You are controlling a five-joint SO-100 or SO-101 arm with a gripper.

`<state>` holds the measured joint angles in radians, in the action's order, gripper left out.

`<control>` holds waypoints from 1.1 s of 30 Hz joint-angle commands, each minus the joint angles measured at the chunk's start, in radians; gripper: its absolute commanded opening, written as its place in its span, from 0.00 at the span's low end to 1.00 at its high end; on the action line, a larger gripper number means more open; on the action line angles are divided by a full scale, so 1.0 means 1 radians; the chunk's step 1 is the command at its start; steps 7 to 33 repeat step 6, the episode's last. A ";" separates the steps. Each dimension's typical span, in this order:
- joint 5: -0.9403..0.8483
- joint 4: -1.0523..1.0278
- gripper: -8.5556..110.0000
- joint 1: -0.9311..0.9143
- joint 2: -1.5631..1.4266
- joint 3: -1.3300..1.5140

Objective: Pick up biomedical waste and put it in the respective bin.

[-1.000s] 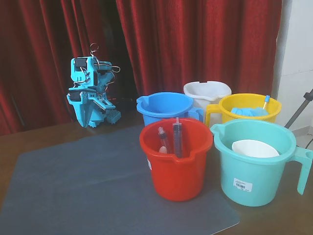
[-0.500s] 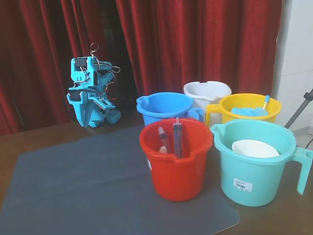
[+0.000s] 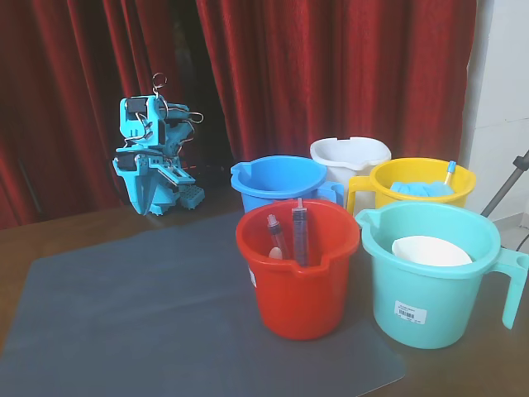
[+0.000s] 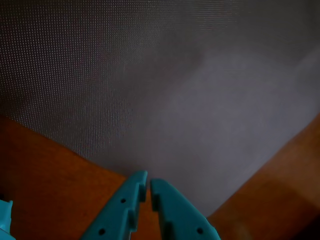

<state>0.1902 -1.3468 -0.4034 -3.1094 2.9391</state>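
The biomedical waste in view is in the bins; nothing but the red bin stands on the grey mat [image 3: 165, 314] in either view. My turquoise arm [image 3: 155, 157] sits folded at the back left of the table, in front of the red curtain. Its gripper [image 4: 148, 181] points down over the mat's back edge [image 4: 165, 100] and the brown table. The jaws are shut with only a thin slit between them and nothing in it. In the fixed view the gripper [image 3: 150, 205] is too small to read.
Several bins stand at the right: red [image 3: 302, 294] holding two syringes [image 3: 299, 231] with dark red fluid, teal [image 3: 430, 298] with a white object, blue [image 3: 277, 182], white [image 3: 351, 153], and yellow [image 3: 421, 178] holding blue material and a thin blue-tipped stick [image 3: 449, 171].
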 commanded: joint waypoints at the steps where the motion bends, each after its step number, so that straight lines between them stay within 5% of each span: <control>1: -0.002 -0.002 0.07 -0.003 0.005 -0.021; 33: -0.002 -0.002 0.07 -0.003 0.005 -0.021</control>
